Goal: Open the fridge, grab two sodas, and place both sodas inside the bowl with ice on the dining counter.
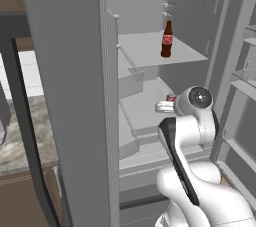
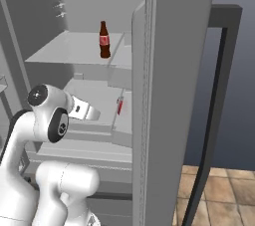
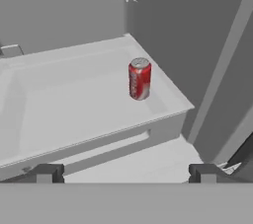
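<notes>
Item: fridge (image 1: pixel 75 96), tall, grey, doors standing open, interior shelves exposed. Contents, upper shelf: one cola bottle (image 1: pixel 167 39), dark brown, red label and dark brown cap, upright near the shelf's front edge, well apart from anything else. Contents, lower shelf: one red can (image 3: pixel 140 79), silver top, upright, set toward the right front corner of its shelf as the hand camera has it, close to the inner side wall but not touching it; from the left base camera only its top peeks out behind the arm's wrist. Gripper (image 3: pixel 123 173): empty, fingers spread as wide as they go, tips pointing into the lower compartment, short of the can and a little above the shelf lip. Handling, can: judged light, rigid walls that would dent under a hard squeeze, smooth painted skin likely slippery; best taken across the middle of the body, fingers on opposite sides, clear of the rim. It looks easy to knock over if one finger arrives first. Handling, bottle: judged heavier and top-narrow, tippy on its small base; the label band on the wide body looks the surest hold, the neck less so. Clearance by the side wall beside the can appears tight for the outer finger.
</notes>
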{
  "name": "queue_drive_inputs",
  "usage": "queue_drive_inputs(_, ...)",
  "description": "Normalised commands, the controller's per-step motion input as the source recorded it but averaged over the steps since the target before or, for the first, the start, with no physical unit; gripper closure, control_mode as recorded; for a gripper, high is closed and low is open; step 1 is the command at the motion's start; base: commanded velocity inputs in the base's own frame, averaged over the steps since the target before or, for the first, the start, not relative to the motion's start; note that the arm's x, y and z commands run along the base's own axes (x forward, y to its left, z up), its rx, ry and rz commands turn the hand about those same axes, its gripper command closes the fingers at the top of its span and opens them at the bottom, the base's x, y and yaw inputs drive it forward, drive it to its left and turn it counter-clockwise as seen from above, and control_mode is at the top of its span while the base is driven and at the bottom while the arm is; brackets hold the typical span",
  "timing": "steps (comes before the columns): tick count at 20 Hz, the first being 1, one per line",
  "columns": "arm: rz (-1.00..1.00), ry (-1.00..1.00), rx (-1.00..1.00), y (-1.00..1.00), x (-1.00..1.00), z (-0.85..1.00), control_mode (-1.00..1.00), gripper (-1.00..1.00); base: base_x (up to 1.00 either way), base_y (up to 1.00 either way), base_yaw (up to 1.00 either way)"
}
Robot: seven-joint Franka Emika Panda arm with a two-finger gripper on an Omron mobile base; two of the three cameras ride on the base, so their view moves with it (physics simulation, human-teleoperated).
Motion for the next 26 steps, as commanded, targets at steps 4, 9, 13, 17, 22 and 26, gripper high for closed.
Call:
queue_drive_inputs(4, 0.0, -0.11, 0.0, -0.09, 0.31, -0.35, -1.0, -1.0, 0.0, 0.0, 0.0)
queue_drive_inputs(9, 0.0, -0.1, 0.0, 0.0, 0.38, -0.22, -1.0, -1.0, 0.0, 0.0, 0.0)
queue_drive_inputs(13, 0.0, -0.07, 0.0, 0.0, 0.34, -0.03, -1.0, -1.0, 0.0, 0.0, 0.0)
queue_drive_inputs(17, 0.0, -0.02, 0.0, 0.0, 0.32, 0.0, -1.0, -1.0, 0.0, 0.0, 0.0)
queue_drive_inputs(22, 0.0, -0.02, 0.03, -0.04, 0.29, 0.0, -1.0, -1.0, 0.0, 0.0, 0.0)
queue_drive_inputs(26, 0.0, 0.0, 0.04, -0.07, 0.34, 0.0, -1.0, -1.0, 0.0, 0.0, 0.0)
